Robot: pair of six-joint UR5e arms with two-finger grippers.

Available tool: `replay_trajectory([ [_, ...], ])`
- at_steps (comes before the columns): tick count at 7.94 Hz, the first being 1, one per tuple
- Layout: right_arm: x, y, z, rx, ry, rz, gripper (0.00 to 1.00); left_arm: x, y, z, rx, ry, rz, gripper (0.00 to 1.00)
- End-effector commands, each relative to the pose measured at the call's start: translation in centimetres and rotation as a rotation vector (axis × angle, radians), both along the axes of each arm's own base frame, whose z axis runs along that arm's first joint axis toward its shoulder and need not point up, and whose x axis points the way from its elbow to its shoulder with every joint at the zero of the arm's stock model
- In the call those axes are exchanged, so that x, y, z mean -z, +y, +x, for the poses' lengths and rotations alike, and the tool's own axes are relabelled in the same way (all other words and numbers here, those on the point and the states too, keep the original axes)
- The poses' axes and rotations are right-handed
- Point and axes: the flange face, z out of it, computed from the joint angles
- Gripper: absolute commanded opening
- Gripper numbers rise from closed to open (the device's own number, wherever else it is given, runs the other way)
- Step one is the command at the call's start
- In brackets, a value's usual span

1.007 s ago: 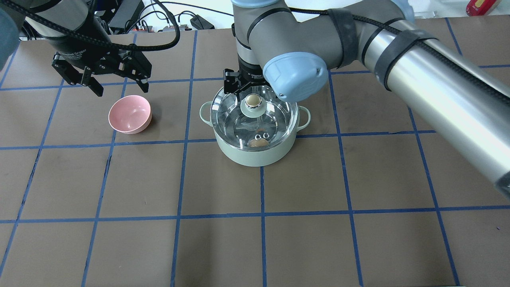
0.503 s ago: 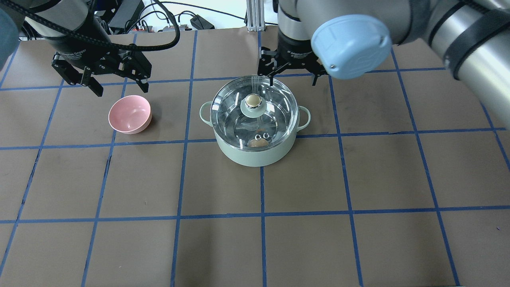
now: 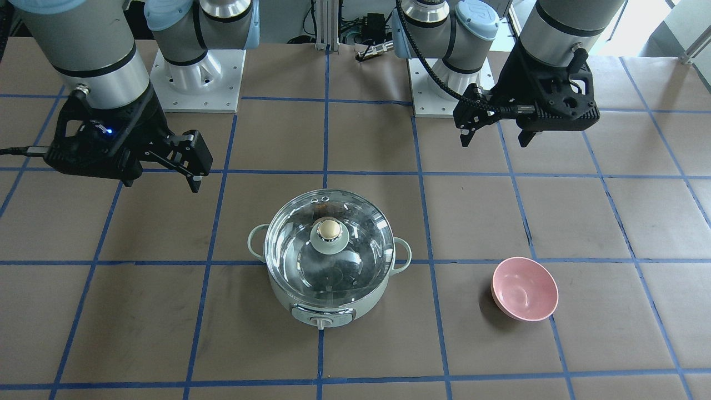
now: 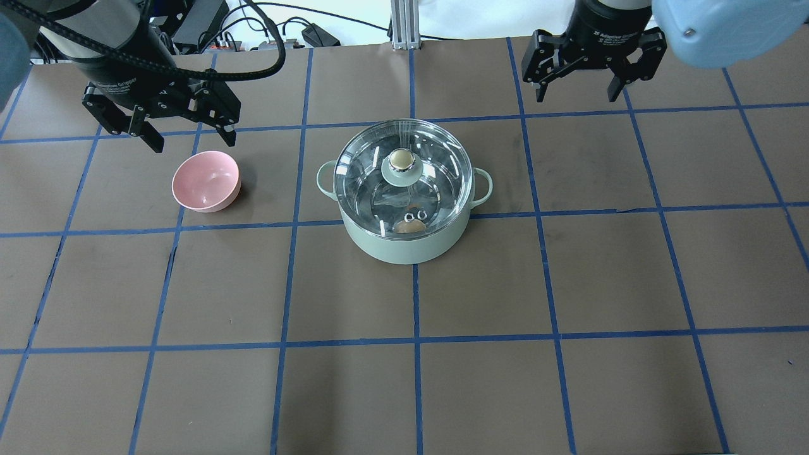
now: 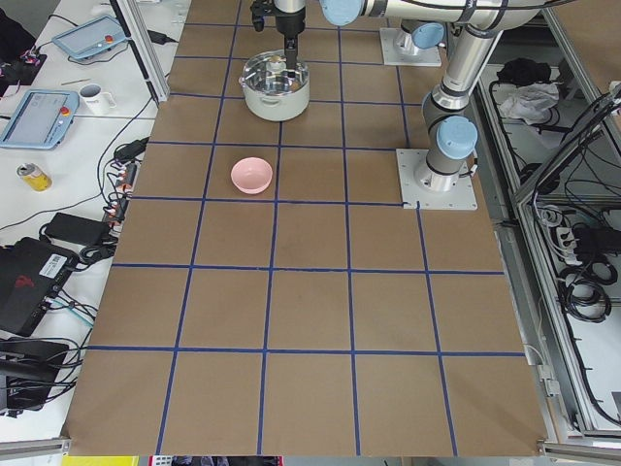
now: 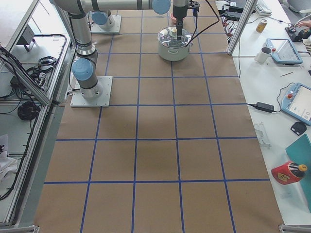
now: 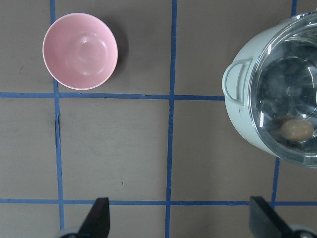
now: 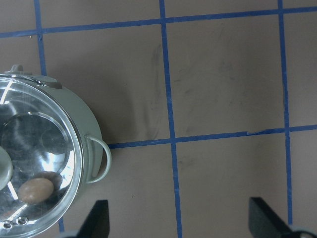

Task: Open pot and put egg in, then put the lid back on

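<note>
We've got egg (image 7: 297, 130) under lid (image 4: 433, 161), left fingers (image 4: 153, 141) and right fingers (image 4: 540, 92) spread empty; a careless swing could bump the pot (image 4: 404, 249).

The table (image 4: 569, 392) is brown, and blue tape lines (image 4: 417, 339) divide it into squares. The pot (image 4: 404, 246) stands on it, over a crossing of two lines. A pink bowl (image 4: 206, 181) sits to the robot's left of the pot, well apart. Behind the pot are two white base plates (image 3: 228, 103).
</note>
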Motion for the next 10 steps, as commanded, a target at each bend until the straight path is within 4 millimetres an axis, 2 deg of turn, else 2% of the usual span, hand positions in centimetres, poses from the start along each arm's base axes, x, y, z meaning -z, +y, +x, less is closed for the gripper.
replay_trajectory([
  [1, -0.4, 0.3, -0.8, -0.003, 0.006, -0.003, 1.0, 0.0, 0.0, 0.0, 0.0, 0.0, 0.0, 1.0],
  [3, -1.3, 0.8, -0.9, -0.004, 0.007, -0.021, 1.0, 0.0, 0.0, 0.0, 0.0, 0.0, 0.0, 1.0],
  [10, 0.0, 1.1, -0.7, -0.008, -0.01, 0.007, 1.0, 0.0, 0.0, 0.0, 0.0, -0.001, 0.0, 1.0],
])
